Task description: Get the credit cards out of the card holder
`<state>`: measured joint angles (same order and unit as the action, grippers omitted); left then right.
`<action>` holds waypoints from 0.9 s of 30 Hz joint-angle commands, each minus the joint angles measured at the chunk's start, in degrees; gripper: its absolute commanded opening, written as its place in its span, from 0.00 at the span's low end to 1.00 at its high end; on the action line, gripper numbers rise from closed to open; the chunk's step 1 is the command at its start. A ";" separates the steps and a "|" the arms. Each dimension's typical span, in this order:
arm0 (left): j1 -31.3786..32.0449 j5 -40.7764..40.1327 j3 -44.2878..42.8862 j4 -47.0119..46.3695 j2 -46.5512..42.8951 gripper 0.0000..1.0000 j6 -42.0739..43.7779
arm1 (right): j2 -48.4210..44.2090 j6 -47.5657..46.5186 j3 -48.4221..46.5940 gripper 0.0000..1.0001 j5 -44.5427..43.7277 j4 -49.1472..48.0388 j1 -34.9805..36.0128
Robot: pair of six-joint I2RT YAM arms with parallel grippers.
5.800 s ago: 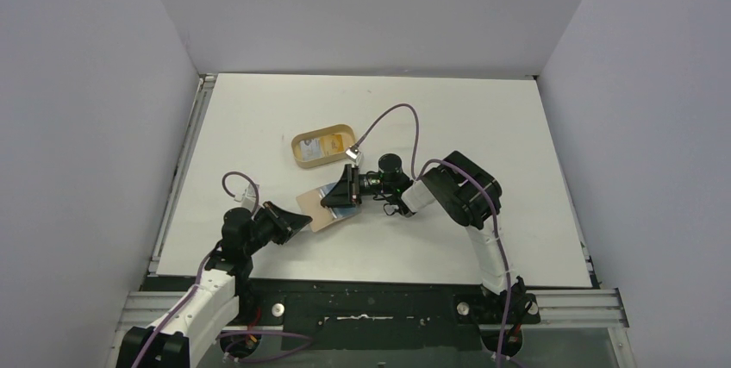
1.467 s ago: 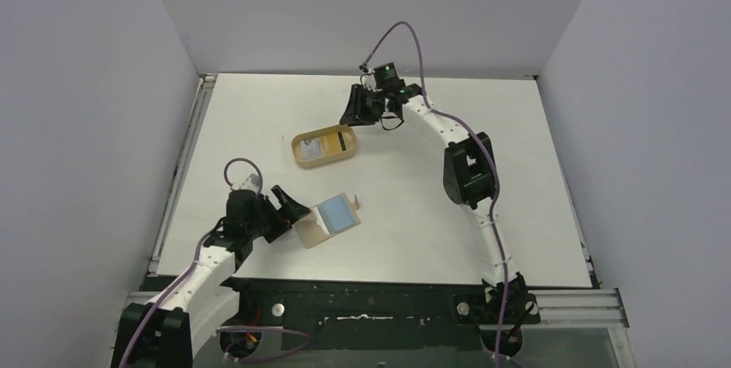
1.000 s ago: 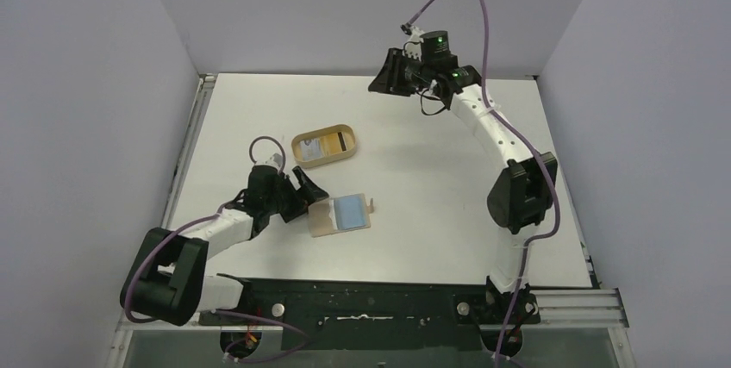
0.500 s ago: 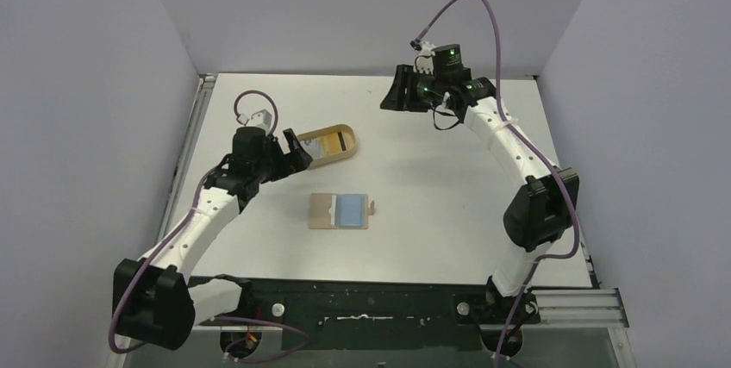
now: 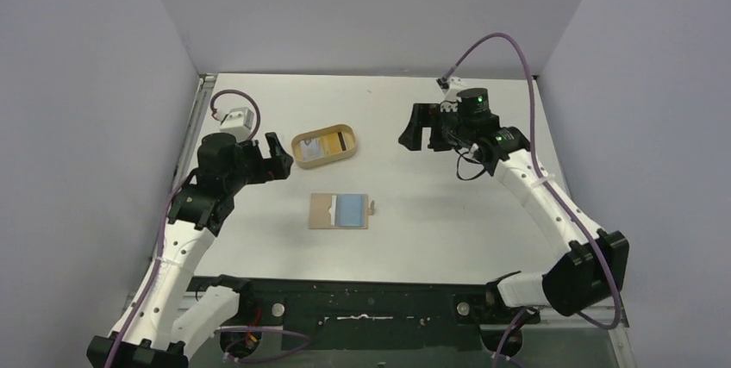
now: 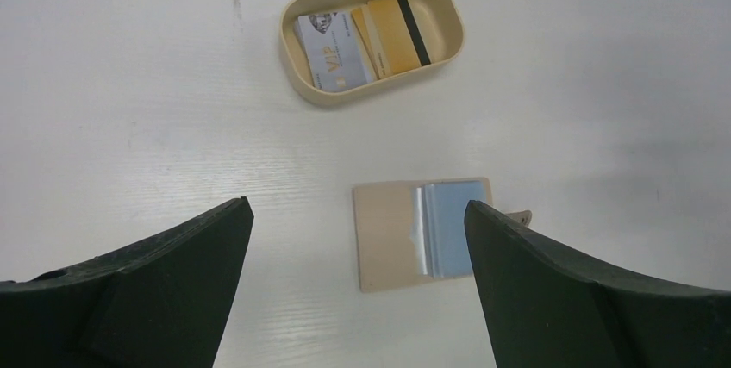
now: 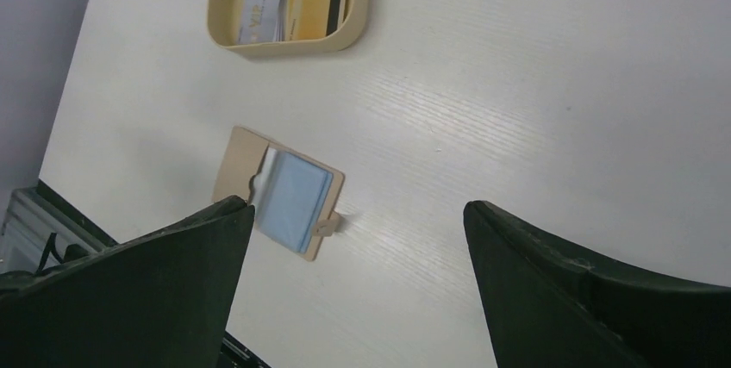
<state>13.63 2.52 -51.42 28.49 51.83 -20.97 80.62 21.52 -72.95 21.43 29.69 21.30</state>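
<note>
My left hand (image 5: 276, 158) and right hand (image 5: 417, 130) hang released; the card holder (image 5: 321, 211) lies at centre, with table (image 5: 448, 213) along every edge.

Card holder (image 5: 321, 211): one.
Blue card (image 5: 349, 210) tucked inside: none.
Oval tray (image 6: 371, 97): one.
Cards in tray: several, white cards (image 6: 332, 51), yellow cards (image 6: 390, 39).
Tools: two, left tool (image 5: 276, 157), right tool (image 5: 415, 128).
</note>
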 commanded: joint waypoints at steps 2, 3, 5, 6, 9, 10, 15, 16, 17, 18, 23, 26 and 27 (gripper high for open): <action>-0.62 -4.91 -1.28 1.99 -3.82 0.97 3.83 | -10.63 -1.37 6.48 1.00 -8.28 -6.04 -0.21; -0.63 -5.37 -0.90 1.72 -4.50 0.97 4.09 | -11.90 -0.88 7.92 1.00 -9.71 -6.02 -0.27; -0.70 -5.87 -0.49 1.45 -5.65 0.97 4.55 | -13.81 0.19 10.45 1.00 -12.40 -5.73 -0.24; -0.71 -6.03 -0.30 1.27 -6.19 0.97 4.85 | -14.49 0.62 11.62 1.00 -13.94 -5.47 -0.21; -0.78 -7.51 0.70 0.69 -7.03 0.97 5.04 | -15.62 3.23 15.51 1.00 -18.36 -5.38 -0.15; -0.84 -7.90 0.94 0.41 -7.21 0.97 5.03 | -15.99 3.83 16.49 1.00 -19.17 -5.54 -0.12; -1.27 -8.35 2.03 -1.15 -8.92 0.97 5.46 | -18.23 4.60 18.54 1.00 -25.76 -7.04 -0.04; -1.33 -8.41 2.35 -1.49 -9.04 0.97 5.43 | -18.37 4.29 18.31 1.00 -26.07 -7.04 -0.10; -1.47 -8.53 2.52 -1.67 -8.90 0.97 5.35 | -18.28 3.55 17.91 1.00 -25.89 -6.83 -0.14; -1.54 -8.56 2.62 -1.75 -8.58 0.97 5.21 | -17.85 2.82 17.20 1.00 -25.21 -6.39 -0.10; -1.67 -8.33 2.76 -2.09 -7.67 0.97 5.05 | -16.21 -0.08 15.10 1.00 -19.58 -5.14 -0.06; -1.68 -8.40 3.04 -2.12 -7.68 0.97 4.75 | -16.43 -0.22 15.04 1.00 -19.49 -4.98 -0.10; -1.72 -8.33 3.15 -2.12 -7.71 0.97 4.74 | -16.62 -0.50 15.09 1.00 -19.23 -4.99 -0.07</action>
<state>12.25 -5.39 -48.45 29.95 44.38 -16.71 64.55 22.90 -55.40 1.34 26.39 21.30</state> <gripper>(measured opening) 0.971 0.999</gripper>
